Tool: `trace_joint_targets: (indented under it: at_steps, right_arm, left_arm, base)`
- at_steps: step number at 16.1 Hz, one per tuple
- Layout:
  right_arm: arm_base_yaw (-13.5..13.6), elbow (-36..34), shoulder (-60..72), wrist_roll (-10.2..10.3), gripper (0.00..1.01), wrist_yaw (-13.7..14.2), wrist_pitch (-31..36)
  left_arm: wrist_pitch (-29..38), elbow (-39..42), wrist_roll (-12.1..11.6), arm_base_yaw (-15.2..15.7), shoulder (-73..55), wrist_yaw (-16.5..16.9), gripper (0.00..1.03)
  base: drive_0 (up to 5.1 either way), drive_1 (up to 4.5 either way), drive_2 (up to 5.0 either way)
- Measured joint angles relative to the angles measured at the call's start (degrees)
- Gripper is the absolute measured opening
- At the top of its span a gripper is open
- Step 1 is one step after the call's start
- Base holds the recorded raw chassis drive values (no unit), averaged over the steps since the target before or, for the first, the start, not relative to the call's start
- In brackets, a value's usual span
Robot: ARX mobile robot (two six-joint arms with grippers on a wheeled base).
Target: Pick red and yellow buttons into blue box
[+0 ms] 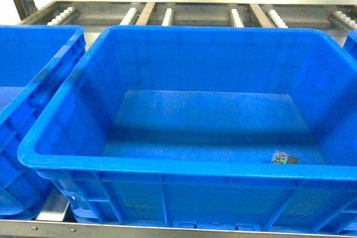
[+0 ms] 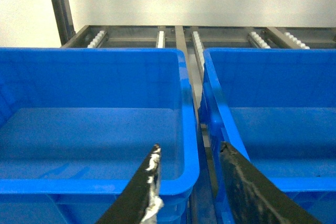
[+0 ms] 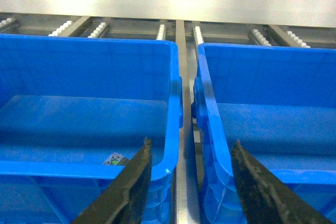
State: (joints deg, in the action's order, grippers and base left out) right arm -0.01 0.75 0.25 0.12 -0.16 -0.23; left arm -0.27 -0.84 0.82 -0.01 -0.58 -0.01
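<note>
The blue box (image 1: 184, 166) fills the middle of the head view, a deep crate with a thick rim. On its floor, in the near right corner, lies one small dark object (image 1: 284, 159) with green and white marks. The red and yellow buttons are out of view. My left gripper (image 2: 190, 148) is open and empty, over the gap between a left-hand crate (image 2: 94, 129) and the blue box (image 2: 223, 103). My right gripper (image 3: 191, 142) is open and empty above the blue box's right rim (image 3: 172, 103); the small object (image 3: 116, 159) shows just left of its left finger. Neither gripper appears in the head view.
Blue crates of the same kind stand either side: one at the left (image 1: 39, 82), one at the right (image 3: 262, 108). All rest on a metal roller rack (image 1: 167, 15) with a white wall behind. Narrow gaps with metal rails separate the crates.
</note>
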Motion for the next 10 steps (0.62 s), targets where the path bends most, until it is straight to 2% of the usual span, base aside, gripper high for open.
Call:
trace_joint_targets:
  at_steps: [4, 7, 8, 9, 10]
  right_arm:
    - [0.0, 0.02, 0.0, 0.0, 0.81, 0.0, 0.0]
    - [0.0, 0.02, 0.0, 0.0, 0.99, 0.0, 0.0]
    - [0.0, 0.02, 0.0, 0.02, 1.0, 0.0, 0.0]
    - [0.0, 0.02, 0.0, 0.0, 0.98, 0.0, 0.0]
    - [0.0, 0.02, 0.0, 0.0, 0.97, 0.0, 0.0]
  left_arm:
    - [0.0, 0.0, 0.0, 0.0, 0.0, 0.0, 0.67]
    - [0.0, 0.0, 0.0, 0.0, 0.0, 0.0, 0.86]
    - [0.0, 0.0, 0.0, 0.0, 0.0, 0.0, 0.89]
    - [0.0, 0.0, 0.0, 0.0, 0.0, 0.0, 0.98]
    - [0.0, 0.0, -0.11, 0.0, 0.0, 0.0, 1.0]
  base:
    - [0.0, 0.0, 0.0]
    - [0.0, 0.0, 0.0]
    - [0.0, 0.0, 0.0]
    - [0.0, 0.0, 0.0]
    - [0.0, 0.0, 0.0]
